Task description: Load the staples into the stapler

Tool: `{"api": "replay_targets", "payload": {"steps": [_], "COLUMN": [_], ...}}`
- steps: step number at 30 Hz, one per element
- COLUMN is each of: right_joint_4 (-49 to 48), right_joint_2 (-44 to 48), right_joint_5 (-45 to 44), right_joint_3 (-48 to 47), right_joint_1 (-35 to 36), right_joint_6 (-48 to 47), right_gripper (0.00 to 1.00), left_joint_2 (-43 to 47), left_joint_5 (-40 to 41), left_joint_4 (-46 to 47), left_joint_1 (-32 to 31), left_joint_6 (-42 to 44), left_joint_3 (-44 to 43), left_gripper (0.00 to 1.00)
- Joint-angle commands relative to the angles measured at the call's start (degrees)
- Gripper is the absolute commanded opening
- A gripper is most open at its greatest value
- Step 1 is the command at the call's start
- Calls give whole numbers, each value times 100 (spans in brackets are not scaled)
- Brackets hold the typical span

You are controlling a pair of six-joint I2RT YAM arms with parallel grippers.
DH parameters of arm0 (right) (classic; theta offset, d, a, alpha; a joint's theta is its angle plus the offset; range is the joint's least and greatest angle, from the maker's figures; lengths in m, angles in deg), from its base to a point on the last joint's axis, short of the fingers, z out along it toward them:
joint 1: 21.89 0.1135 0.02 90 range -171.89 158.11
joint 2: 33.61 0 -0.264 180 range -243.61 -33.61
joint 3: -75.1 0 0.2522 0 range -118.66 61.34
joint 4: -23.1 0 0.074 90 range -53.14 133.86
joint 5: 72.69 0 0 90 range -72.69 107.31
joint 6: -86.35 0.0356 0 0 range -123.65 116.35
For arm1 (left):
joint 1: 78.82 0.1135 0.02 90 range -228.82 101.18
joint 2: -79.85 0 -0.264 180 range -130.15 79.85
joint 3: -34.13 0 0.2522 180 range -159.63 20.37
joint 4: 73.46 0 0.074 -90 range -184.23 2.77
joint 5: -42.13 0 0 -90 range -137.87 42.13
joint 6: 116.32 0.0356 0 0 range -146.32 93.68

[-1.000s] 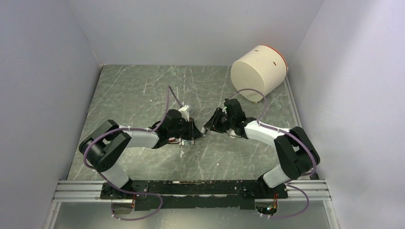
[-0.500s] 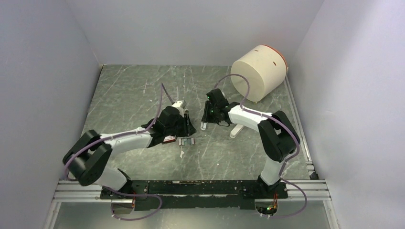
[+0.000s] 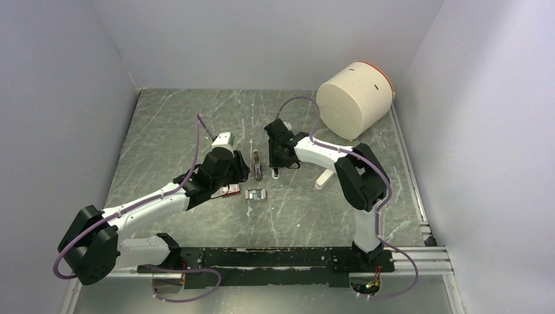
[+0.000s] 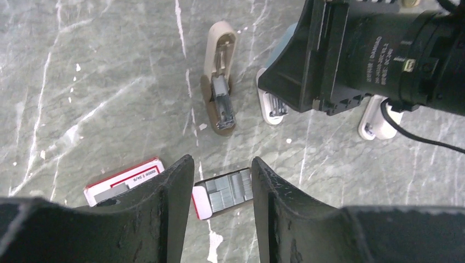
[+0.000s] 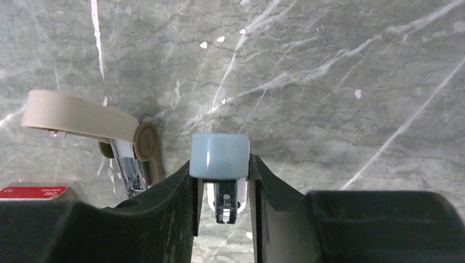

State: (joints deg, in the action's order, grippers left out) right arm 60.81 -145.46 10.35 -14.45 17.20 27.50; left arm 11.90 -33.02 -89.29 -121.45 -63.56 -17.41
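Left wrist view is my best look at the staples point(image 4: 227, 190). They lie flat near the middle of the worktop point(image 3: 177, 124), a little toward its near edge, a grey block with a red-and-white end. The left gripper point(image 4: 222, 160) hangs to the left of them, toward the far edge, with its jaws apart. The fingers point(image 4: 170, 213) do not brush the block's ends. In the top external view the staples sit clear of that gripper, just to its right, and nothing is held.

The little red box point(image 4: 125, 179) lies just left of the staples. The left finger covers one corner of it, and its print is too small for me to read.

Toward the far edge from the staples, the beige stapler point(image 4: 220, 90) lies hinged open with its metal channel showing. I cannot make out whether strips sit in that channel.

Just to its right, the right gripper point(image 5: 222, 163) is clamped on the light blue stapler point(image 5: 219, 155). In the right wrist view the fingers squeeze its rounded blue top, and a white underside with a metal slot hangs below. From above, the gripper body hides nearly all of it, and only a pale tip pokes out.

A white stapler point(image 3: 322, 178) lies farther right, partly behind the right wrist in the left camera. I cannot say which stapler is meant for loading.

A cream tub point(image 3: 353, 99) with an orange end lies on its side in the far right corner.
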Motion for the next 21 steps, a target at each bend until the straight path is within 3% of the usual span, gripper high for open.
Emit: {"api": "replay_targets", "payload": {"steps": [1, 13, 18, 21], "right_joint_4": [454, 513, 349, 430], "right_joint_2": [-250, -161, 459, 1121], "right_joint_5": [-314, -368, -314, -921], "right_joint_3": [-211, -360, -148, 166], "right_joint_1": [38, 143, 143, 193], "right_joint_6": [-157, -130, -21, 77], "right_gripper": [36, 49, 56, 56], "left_joint_2": [-53, -20, 109, 305], "left_joint_5": [156, 137, 28, -94], "left_joint_4": [-137, -129, -152, -160], "left_joint_1": [18, 18, 22, 22], "left_joint_6": [62, 85, 71, 48], "left_joint_3": [103, 102, 104, 148], "left_gripper": [48, 51, 55, 58]}}
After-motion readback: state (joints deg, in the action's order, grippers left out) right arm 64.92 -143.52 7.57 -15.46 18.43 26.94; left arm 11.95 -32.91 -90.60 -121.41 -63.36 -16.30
